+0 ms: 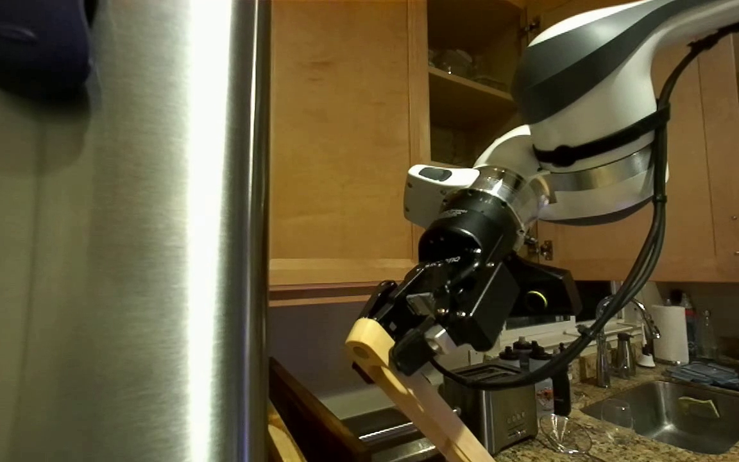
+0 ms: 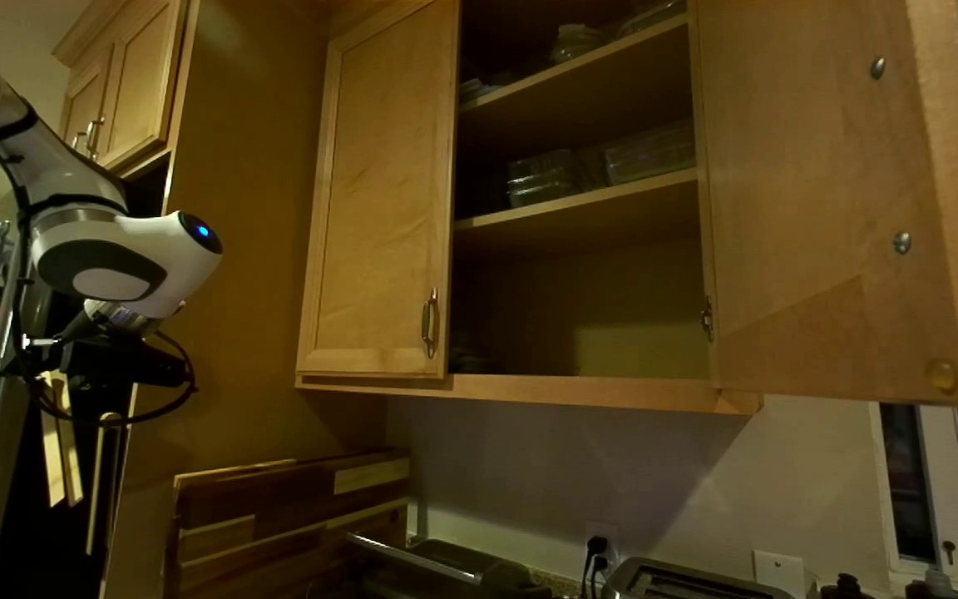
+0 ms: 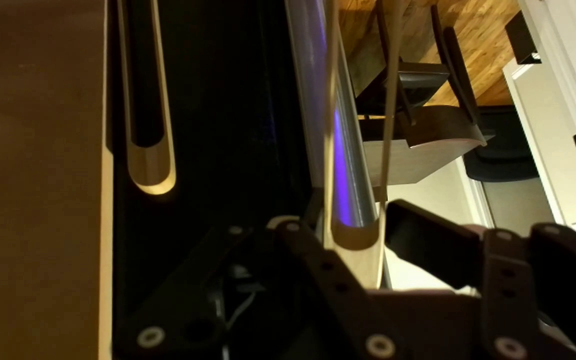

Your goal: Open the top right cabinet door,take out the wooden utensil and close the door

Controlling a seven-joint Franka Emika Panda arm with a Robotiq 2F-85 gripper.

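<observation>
The wooden utensil (image 1: 424, 410), pale with two long legs, slants down from my gripper (image 1: 395, 330) in front of the wall cabinet. In the wrist view the gripper (image 3: 355, 220) has one finger on each side of the utensil's rounded end (image 3: 360, 260), shut on it. The utensil (image 2: 51, 449) also shows in an exterior view, hanging beside the tall side panel, well away from the cabinet. The top right cabinet door (image 2: 820, 208) stands wide open with its inner face showing; in an exterior view the arm partly covers this door (image 1: 696, 244).
The twin door (image 2: 383, 191) is closed. Glass containers (image 2: 545, 179) sit on the cabinet shelves. A steel refrigerator (image 1: 119, 269) stands close by. Below are cutting boards (image 2: 279, 541), a toaster (image 1: 504, 410) and a wine glass (image 1: 565, 436). A pale shape (image 3: 150, 170) on the dark panel looks like the utensil's reflection.
</observation>
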